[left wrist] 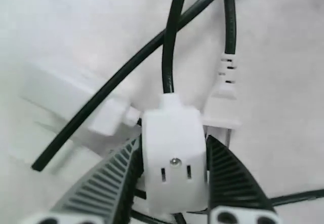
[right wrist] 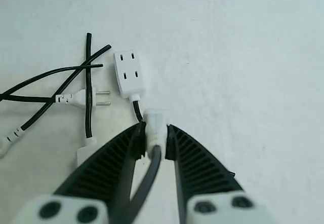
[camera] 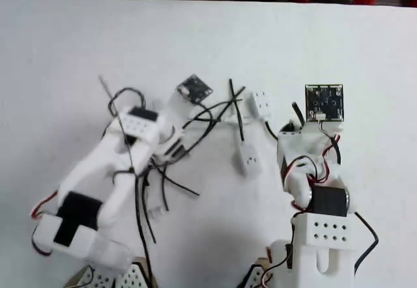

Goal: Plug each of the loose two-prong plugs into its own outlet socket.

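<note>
In the left wrist view my left gripper (left wrist: pixel 173 144) is shut on a white outlet socket (left wrist: pixel 174 173) with two slots and a small screw. Beside it lies a white two-prong plug (left wrist: pixel 227 84) on a black cord. My right gripper (right wrist: pixel 155 128) is shut on a small white plug (right wrist: pixel 154 121) with a black cord. Just ahead of it lies a white four-slot outlet block (right wrist: pixel 129 72), and a loose plug (right wrist: pixel 81 98) points its prongs at that block. From above, the left gripper (camera: pixel 174 143) sits among the cords and the right gripper (camera: pixel 285 131) is near the block (camera: pixel 260 104).
Black cords (camera: pixel 215 115) cross in a tangle at the table's middle. Another white socket (camera: pixel 247 158) lies between the arms. More black cord (right wrist: pixel 30 82) and another white plug end (right wrist: pixel 85 153) lie near the right gripper. The far edge of the white table (camera: pixel 208 34) is bare.
</note>
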